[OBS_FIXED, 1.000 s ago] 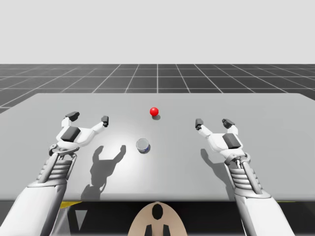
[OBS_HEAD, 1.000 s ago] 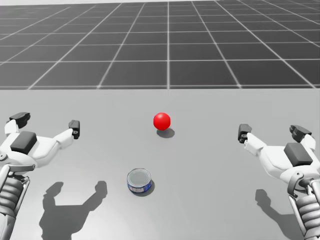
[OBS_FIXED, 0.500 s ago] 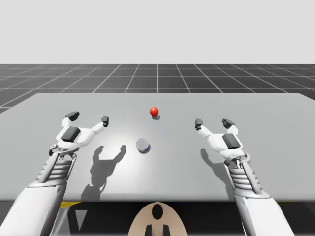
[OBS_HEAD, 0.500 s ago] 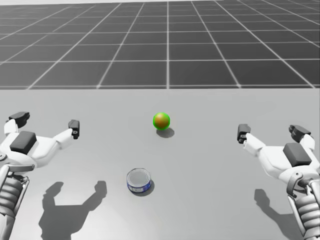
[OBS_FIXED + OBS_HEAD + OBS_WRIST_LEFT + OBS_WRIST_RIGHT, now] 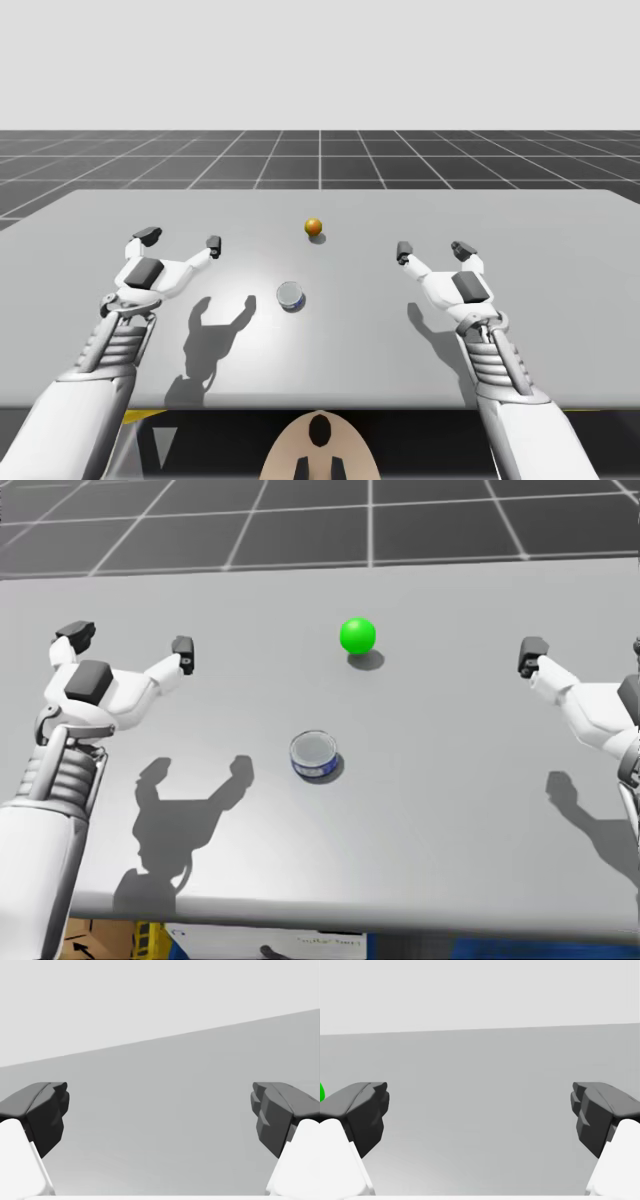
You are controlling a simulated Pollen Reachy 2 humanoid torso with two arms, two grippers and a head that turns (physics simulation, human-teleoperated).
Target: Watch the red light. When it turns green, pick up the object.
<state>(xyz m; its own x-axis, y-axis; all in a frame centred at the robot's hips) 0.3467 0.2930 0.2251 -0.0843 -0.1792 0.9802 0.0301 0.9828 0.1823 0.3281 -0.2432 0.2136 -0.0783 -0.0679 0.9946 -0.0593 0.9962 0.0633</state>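
The light, a small ball, glows green in the head view and looks orange in the high view; a green sliver sits beside my right gripper's finger. The object is a short round can with a silver top and blue side, upright in front of the ball. My left gripper hovers open, left of the can. My right gripper hovers open to the can's right, both fingertips showing. Nothing lies between either pair of fingers.
The grey table is bare around the can and ball, and its near edge runs below the can. Both arms cast shadows on the tabletop. A dark gridded floor lies beyond the far edge.
The light has gone from red through orange to green. My head has turned down, so the head view has shifted. Neither arm nor the can has moved.
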